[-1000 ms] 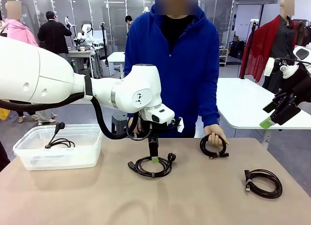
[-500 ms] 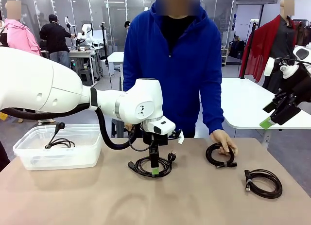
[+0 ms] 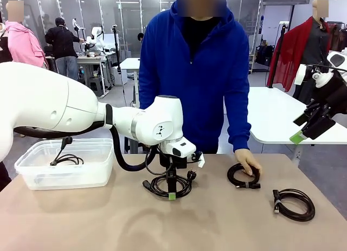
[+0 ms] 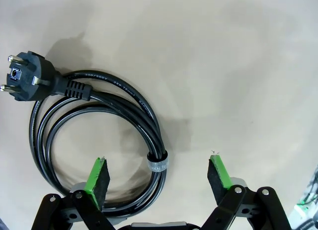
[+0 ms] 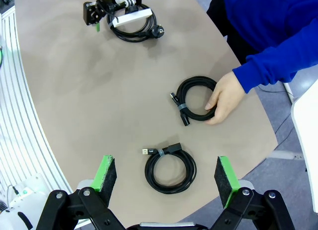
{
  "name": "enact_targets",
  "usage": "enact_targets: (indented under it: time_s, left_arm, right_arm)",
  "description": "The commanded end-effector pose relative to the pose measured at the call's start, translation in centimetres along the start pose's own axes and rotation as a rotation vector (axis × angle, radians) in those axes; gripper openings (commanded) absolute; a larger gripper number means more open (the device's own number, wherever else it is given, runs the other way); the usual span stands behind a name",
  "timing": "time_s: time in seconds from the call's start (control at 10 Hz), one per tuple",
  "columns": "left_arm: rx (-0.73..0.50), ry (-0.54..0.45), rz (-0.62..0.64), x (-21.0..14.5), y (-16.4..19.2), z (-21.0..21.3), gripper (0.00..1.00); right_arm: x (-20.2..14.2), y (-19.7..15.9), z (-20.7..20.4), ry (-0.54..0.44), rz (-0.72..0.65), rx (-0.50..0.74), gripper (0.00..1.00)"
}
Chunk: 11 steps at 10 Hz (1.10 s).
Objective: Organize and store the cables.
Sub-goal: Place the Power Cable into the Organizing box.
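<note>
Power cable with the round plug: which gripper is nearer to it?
Left. The left gripper straddles the power cable; the right gripper hangs raised, far to its right.

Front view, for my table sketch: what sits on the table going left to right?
Clear bin → plug cable → middle cable under the person's hand → rightmost cable.

A person's hand (image 5: 224,97) rests on the middle coiled cable (image 5: 196,79); the nearest cable (image 5: 151,171) lies apart.
</note>
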State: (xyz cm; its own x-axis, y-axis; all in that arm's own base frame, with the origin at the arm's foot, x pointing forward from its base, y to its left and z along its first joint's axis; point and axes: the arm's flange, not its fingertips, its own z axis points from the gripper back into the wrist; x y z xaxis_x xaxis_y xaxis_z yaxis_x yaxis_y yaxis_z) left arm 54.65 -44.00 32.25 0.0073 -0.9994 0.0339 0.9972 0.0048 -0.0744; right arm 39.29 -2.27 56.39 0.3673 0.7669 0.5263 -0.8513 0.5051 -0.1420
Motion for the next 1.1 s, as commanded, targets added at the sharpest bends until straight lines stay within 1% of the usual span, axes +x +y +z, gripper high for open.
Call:
enact_targets:
  time_s: [0.0, 0.1, 0.3, 0.4, 0.5, 0.6, 0.8, 0.9, 1.0]
  left_arm:
    - [0.005, 0.016, 0.017, 0.2, 0.2, 0.2, 1.00]
    - [0.000, 0.026, 0.014, 0.2, 0.1, -0.1, 1.00]
    - [-0.006, 0.043, -0.002, 0.2, 0.3, -0.7, 0.87]
    - [-0.009, 0.048, -0.002, 0.2, 0.3, -0.7, 0.34]
    - [-0.007, 0.067, 0.010, 0.1, 0.3, -0.8, 0.27]
    - [-0.009, 0.064, 0.012, 0.0, 0.3, -0.9, 0.00]
    - [-0.009, 0.075, 0.012, 0.1, 0.2, -0.9, 0.00]
    - [-0.005, 0.068, 0.011, 0.1, 0.1, -0.7, 0.02]
    - [-0.002, 0.059, 0.013, 0.2, 0.0, -0.5, 0.00]
  right_arm:
    - [-0.1, 0.0, 0.0, 0.002, 0.000, -0.001, 1.00]
    - [-0.1, 0.0, 0.0, 0.002, 0.000, -0.001, 1.00]
    - [-0.1, 0.0, 0.0, 0.002, 0.000, -0.001, 1.00]
    - [-0.1, 0.0, 0.0, 0.002, 0.000, -0.001, 1.00]
    - [-0.1, 0.0, 0.0, 0.002, 0.000, -0.001, 1.00]
    - [-0.1, 0.0, 0.0, 0.002, 0.000, -0.001, 1.00]
    - [-0.1, 0.0, 0.0, 0.002, 0.000, -0.001, 1.00]
    - [-0.1, 0.0, 0.0, 0.002, 0.000, -0.001, 1.00]
    - [-0.1, 0.0, 0.0, 0.002, 0.000, -0.001, 1.00]
